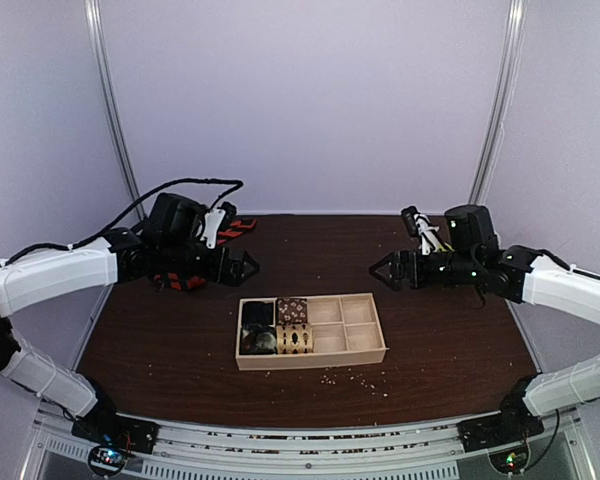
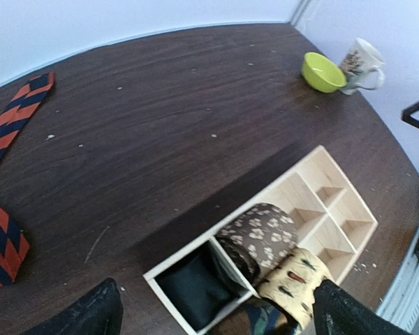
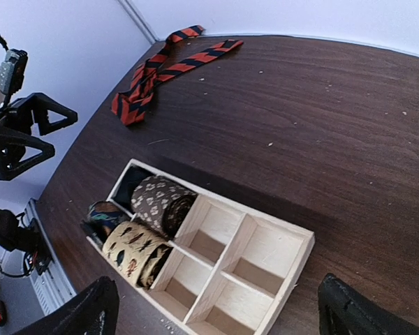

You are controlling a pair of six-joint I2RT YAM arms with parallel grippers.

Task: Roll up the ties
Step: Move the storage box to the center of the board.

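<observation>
Tie (image 3: 152,75) lies unrolled, folded over itself, at desk (image 1: 160,340) far left, under our left arm. Left gripper (image 1: 246,266) and right gripper (image 1: 380,271) both spread, empty. We risk pinching both layers, giving a lopsided roll.

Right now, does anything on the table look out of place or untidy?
The striped tie lies unrolled and folded over itself at the far left of the table, outside the wooden tray that holds four fabric rolls. Pale specks are scattered on the table, mostly near its front edge. Nothing looks damaged.
</observation>
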